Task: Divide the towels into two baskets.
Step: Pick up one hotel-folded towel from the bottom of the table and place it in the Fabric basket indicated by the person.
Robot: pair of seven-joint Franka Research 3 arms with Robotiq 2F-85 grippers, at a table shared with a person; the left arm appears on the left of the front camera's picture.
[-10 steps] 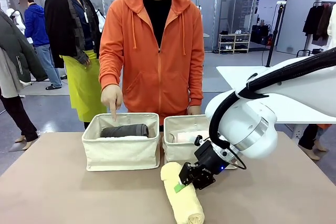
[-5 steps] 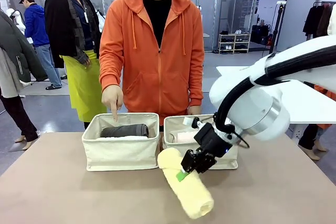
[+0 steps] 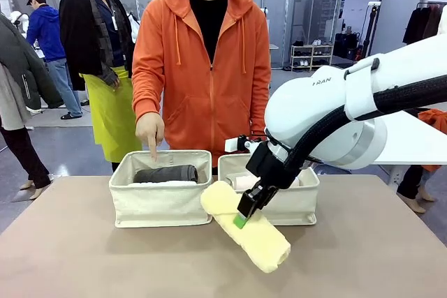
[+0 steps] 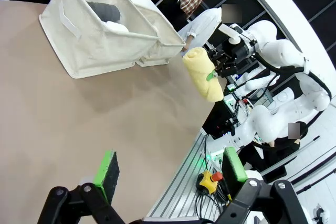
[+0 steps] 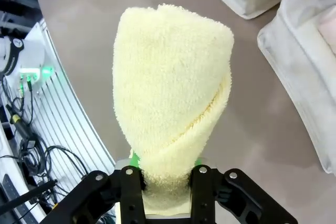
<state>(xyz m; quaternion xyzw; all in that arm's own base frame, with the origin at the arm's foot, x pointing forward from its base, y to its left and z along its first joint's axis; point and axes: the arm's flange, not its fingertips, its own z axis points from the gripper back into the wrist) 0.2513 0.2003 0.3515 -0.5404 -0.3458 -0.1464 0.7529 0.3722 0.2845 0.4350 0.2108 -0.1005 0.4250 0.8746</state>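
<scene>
In the front view, the right gripper (image 3: 246,213) was closed on the pale yellow towel (image 3: 246,226), pinching it near its middle, with a green pad showing just under the black fingers. This towel was a thick roll of soft terry cloth, and it hung tilted in the lower centre of the frame, its upper end near the two baskets and its lower end pointing down to the right, above the brown table (image 3: 70,256). In the right wrist view the same roll (image 5: 170,93) rose from between the fingers (image 5: 131,192), and its loose edge wrapped around the side in a slanted line; the cloth was squeezed narrow where the pads held it. The left basket (image 3: 161,200), a cream canvas bin with a folded rim, stood in the middle left of the front view and held the dark grey towel (image 3: 166,173) on top of something white. A person in an orange hooded jacket stood behind it, and the person's hand (image 3: 149,130) pointed one finger down at the far rim of this basket. The right basket (image 3: 297,204) stood just beside it, partly hidden by the arm, and a pale roll lay inside; I could not tell its colour for sure. In the left wrist view the left gripper (image 4: 173,179) was spread wide with nothing between its green pads, over the bare table in the lower part of the frame.
</scene>
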